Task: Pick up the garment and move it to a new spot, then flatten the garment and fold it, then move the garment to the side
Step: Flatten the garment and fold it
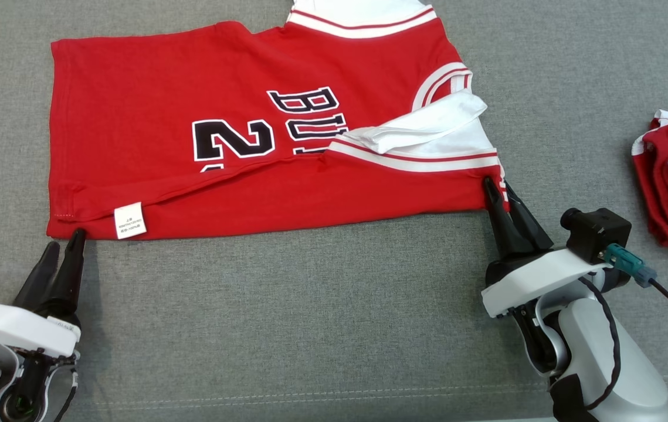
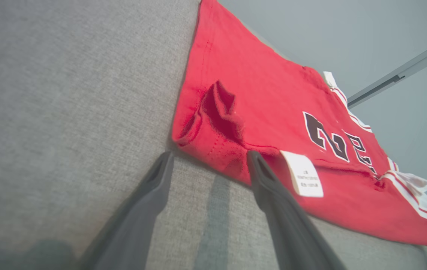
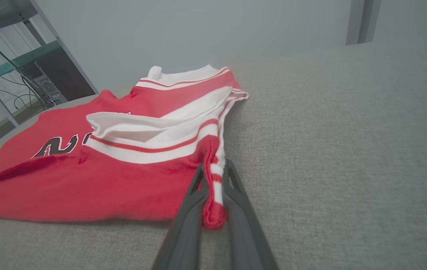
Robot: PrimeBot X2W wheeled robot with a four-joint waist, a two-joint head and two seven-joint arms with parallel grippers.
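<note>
The jersey (image 1: 152,117) is spread across the grey surface (image 1: 310,305), with its near edge doubled up over the number. Its near right corner is pinched in the clenched jaws of the right gripper (image 1: 497,186), seemingly so that the fold can be kept taut. The left gripper (image 1: 65,240) is set at the near left corner, beside the label (image 1: 130,220). Its jaws are released and spread, apparently ready for that corner to be grasped.

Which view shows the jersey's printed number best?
Head view: the number is seen from above and sharp. Left wrist view catches it foreshortened, far off; right wrist view sees it at a low, blurred angle.
</note>
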